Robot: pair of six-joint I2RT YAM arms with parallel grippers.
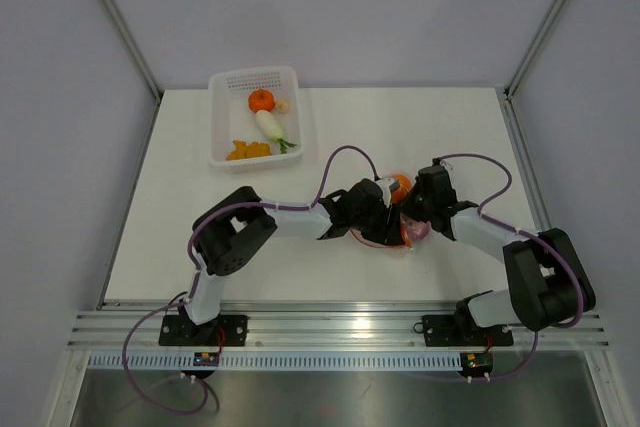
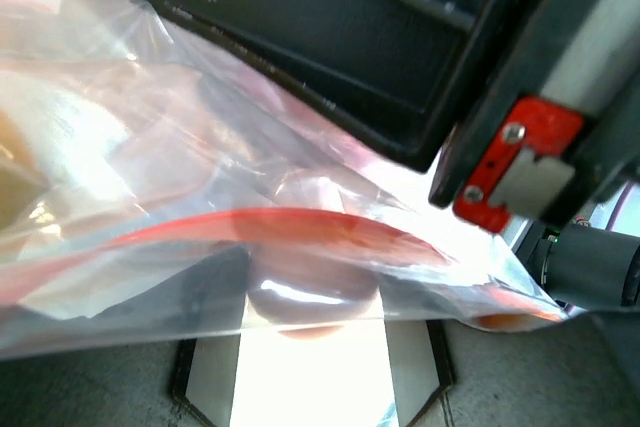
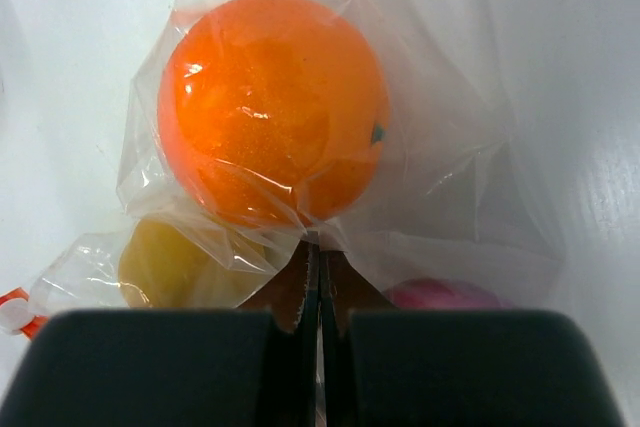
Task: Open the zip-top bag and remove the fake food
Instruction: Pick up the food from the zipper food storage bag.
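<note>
The zip-top bag (image 1: 392,235) lies mid-table between both grippers. In the right wrist view the clear bag (image 3: 470,197) holds an orange ball (image 3: 270,107), a yellow piece (image 3: 175,267) and a pink piece (image 3: 440,294). My right gripper (image 3: 320,247) is shut on a pinch of bag plastic just under the orange ball; it also shows in the top view (image 1: 412,209). My left gripper (image 1: 372,209) is at the bag's left side. In its wrist view the jaws stand apart, the bag's red zipper strip (image 2: 280,222) crosses above them, and the fingertips are veiled by plastic.
A white perforated basket (image 1: 228,82) stands at the back left, holding an orange ball (image 1: 261,100), a white radish piece (image 1: 270,125) and yellow pieces (image 1: 248,150). The right arm's black body (image 2: 350,37) is close to the right of the left gripper. Walls enclose the table.
</note>
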